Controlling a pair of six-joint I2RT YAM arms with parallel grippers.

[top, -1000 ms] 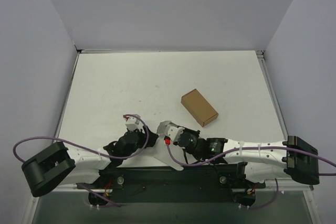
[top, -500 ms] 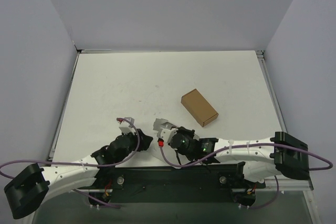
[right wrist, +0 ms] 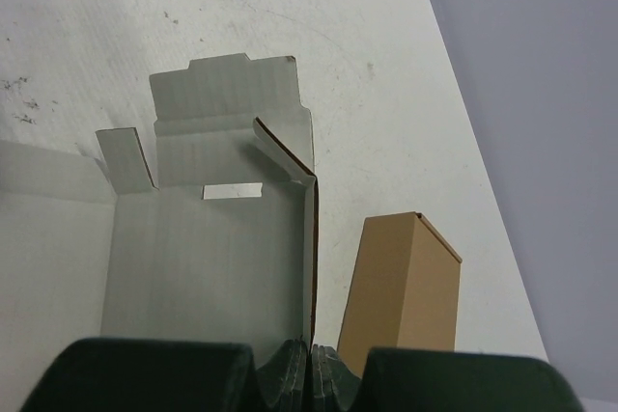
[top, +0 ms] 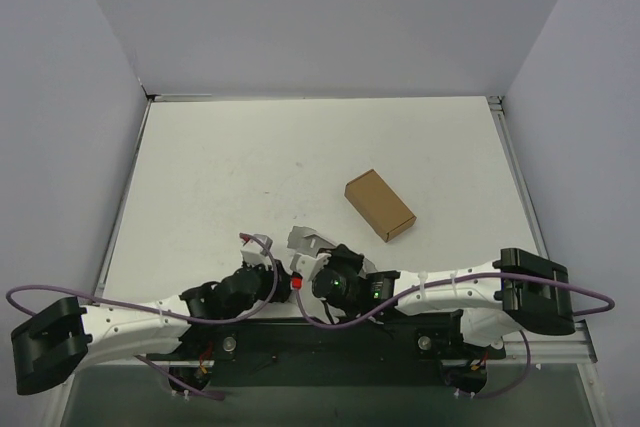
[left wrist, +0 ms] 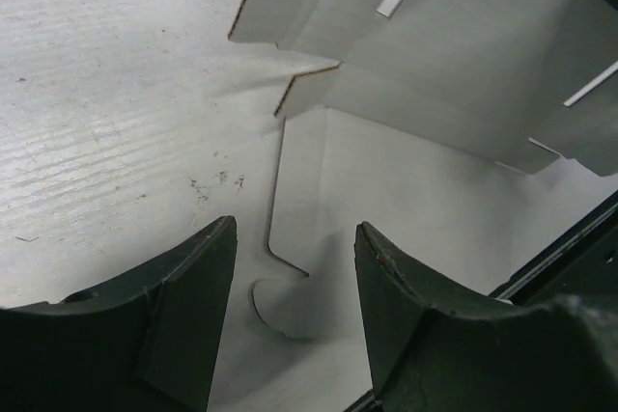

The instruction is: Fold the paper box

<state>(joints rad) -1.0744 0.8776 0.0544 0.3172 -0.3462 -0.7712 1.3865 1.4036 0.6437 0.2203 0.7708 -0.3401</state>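
Note:
The paper box is a white-grey card blank with tabs, partly folded up. My right gripper is shut on the lower edge of its upright right wall. In the top view the box peeks out at the near table edge, mostly hidden by my right gripper and left gripper. In the left wrist view my left gripper is open just above the flat part of the box, with a rounded tab between the fingers, touching nothing.
A small closed brown cardboard box lies on the white table right of centre, just beyond the paper box; it shows beside the held wall in the right wrist view. Grey walls enclose three sides. The black base rail runs along the near edge.
Both arms are still stretched out along the near edge. My right gripper shifted left with the paper box, whose far flaps now show more. My left gripper came in close beside it.

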